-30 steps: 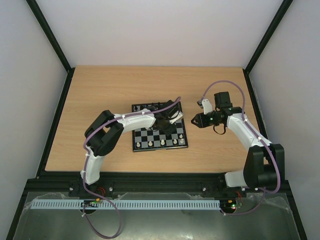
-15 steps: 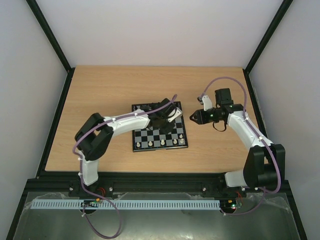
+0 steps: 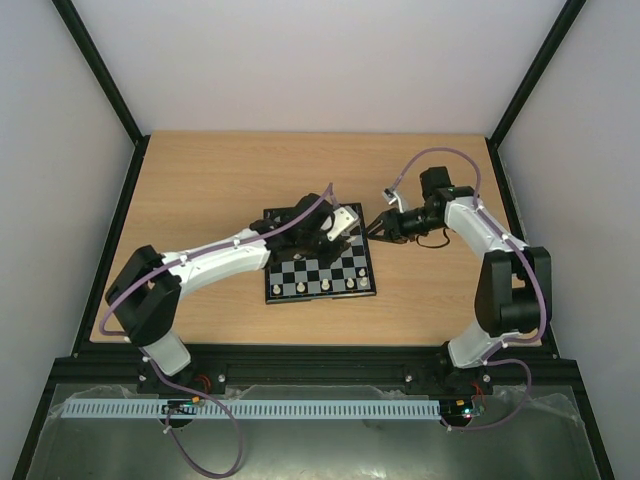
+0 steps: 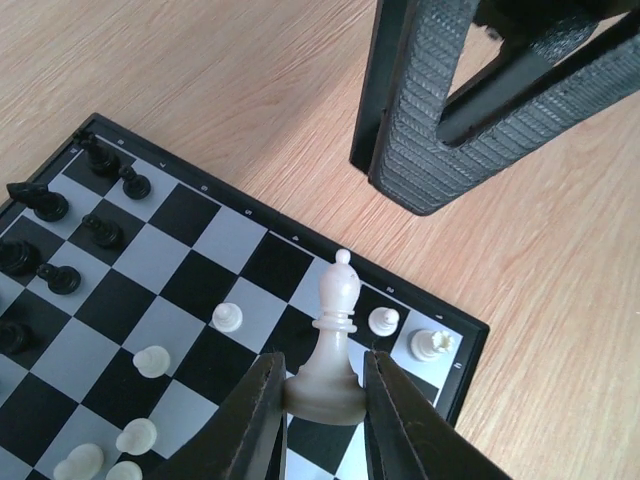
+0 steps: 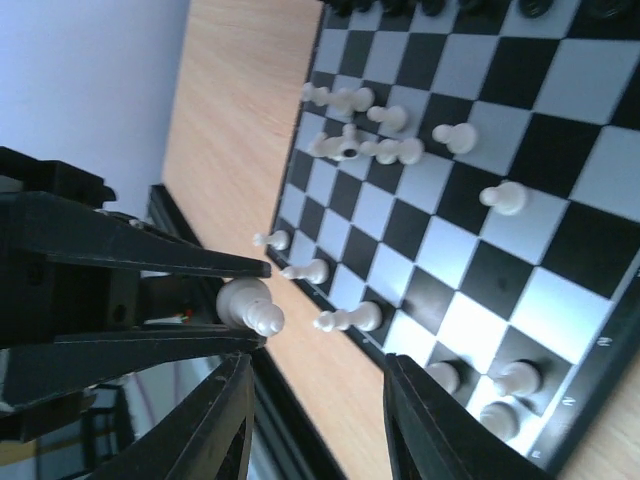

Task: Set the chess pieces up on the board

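While the left gripper (image 4: pixel 322 395) pinches a white bishop (image 4: pixel 337 330) sideways by its base, the right gripper (image 5: pixel 318 365) — jaws apart, empty — sits just right of it, tips inward.

A lab robot cell: a wooden desk (image 3: pixel 200 200) boxed in by plain white walls (image 3: pixel 300 60), black frame posts (image 3: pixel 101 70) rising from its far corners.

top view high overhead, looking down; wrist views close, facing each other across the board (image 3: pixel 310 268)
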You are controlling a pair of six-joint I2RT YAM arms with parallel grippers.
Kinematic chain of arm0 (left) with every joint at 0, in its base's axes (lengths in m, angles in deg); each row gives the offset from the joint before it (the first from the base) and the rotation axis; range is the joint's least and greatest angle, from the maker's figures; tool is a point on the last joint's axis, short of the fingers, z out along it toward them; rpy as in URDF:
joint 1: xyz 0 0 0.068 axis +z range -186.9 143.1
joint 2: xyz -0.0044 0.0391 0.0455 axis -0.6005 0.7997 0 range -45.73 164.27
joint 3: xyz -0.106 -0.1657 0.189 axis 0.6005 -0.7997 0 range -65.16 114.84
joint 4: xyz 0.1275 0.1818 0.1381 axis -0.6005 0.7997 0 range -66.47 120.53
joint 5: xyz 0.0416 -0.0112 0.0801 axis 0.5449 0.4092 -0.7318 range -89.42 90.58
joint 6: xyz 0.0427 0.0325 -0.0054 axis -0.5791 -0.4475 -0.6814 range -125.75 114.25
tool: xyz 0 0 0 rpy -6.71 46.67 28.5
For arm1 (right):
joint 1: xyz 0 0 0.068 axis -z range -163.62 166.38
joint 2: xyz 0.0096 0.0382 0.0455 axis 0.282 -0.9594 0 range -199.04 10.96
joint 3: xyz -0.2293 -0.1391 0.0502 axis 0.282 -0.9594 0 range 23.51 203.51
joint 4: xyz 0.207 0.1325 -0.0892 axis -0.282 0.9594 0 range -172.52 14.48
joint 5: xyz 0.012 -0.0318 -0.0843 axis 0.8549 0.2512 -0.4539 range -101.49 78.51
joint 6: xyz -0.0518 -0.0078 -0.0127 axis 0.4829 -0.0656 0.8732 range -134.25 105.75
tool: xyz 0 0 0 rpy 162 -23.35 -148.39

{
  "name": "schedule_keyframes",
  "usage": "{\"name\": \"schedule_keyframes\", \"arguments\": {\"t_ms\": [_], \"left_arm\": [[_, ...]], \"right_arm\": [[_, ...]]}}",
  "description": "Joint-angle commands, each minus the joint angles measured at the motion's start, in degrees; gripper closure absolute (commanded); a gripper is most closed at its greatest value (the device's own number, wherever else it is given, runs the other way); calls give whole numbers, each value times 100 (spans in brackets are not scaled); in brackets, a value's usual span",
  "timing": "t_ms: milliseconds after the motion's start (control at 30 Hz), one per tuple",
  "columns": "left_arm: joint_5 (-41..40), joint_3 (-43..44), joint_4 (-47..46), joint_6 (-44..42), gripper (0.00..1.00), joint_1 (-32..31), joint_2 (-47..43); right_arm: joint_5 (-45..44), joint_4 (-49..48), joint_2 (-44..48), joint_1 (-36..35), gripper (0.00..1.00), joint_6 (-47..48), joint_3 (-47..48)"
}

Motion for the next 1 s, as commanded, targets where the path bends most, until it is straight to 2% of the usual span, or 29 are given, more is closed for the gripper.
{"name": "schedule_keyframes", "arguments": {"t_ms": [0, 233, 500, 967], "left_arm": [[285, -254, -652, -21, 85, -23, -324], [437, -331, -817, 32, 85, -29, -309], [540, -378, -969, 89, 84, -33, -320], [558, -396, -1016, 111, 83, -34, -280]], "right_arm": [[1007, 633, -108, 22, 62, 155, 73], [1482, 590, -257, 22, 62, 29, 15], [1642, 589, -427, 19, 63, 36, -26], [1864, 583, -494, -27, 79, 93, -83]]}}
